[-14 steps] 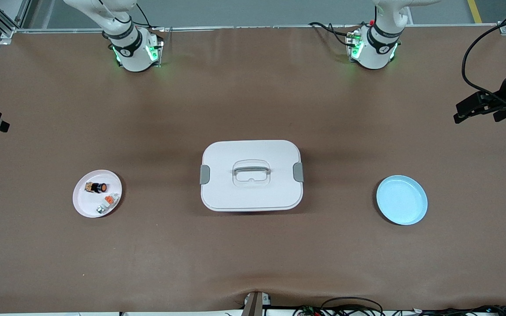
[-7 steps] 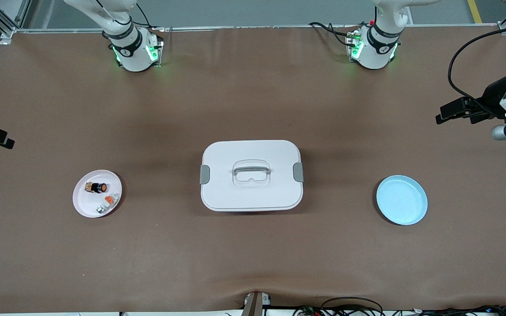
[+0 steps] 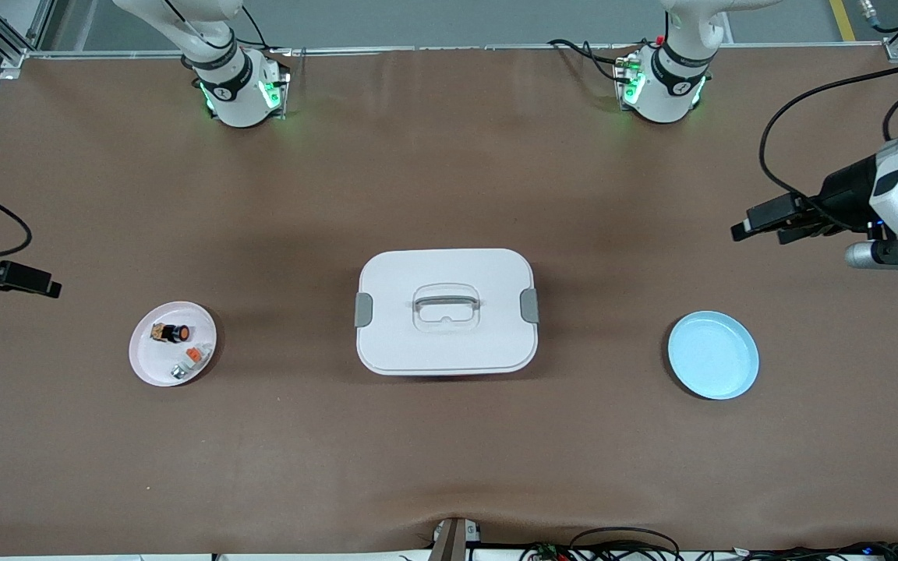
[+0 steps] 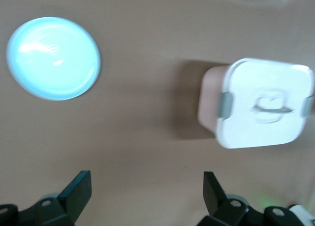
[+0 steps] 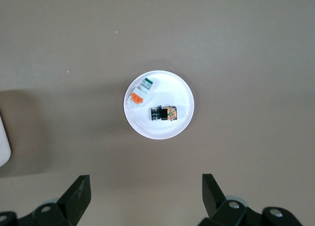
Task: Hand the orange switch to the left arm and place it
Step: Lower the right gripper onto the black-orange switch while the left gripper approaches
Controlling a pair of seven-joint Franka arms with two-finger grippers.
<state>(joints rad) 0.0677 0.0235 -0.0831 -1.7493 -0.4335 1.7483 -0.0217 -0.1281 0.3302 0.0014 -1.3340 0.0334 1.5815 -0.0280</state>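
Brown worktop: orange switch is framed between wide right jaws; left jaws wide, empty, box dividing.

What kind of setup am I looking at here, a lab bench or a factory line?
Most likely a robotics lab test bench: two arms bolted at the edge of a brown-covered table, aluminium framing at its corners, loose cables along the edge, and staged props: a white latched box between a pink plate and a blue plate.

No readable text, labels, brands or numbers on any object in view.
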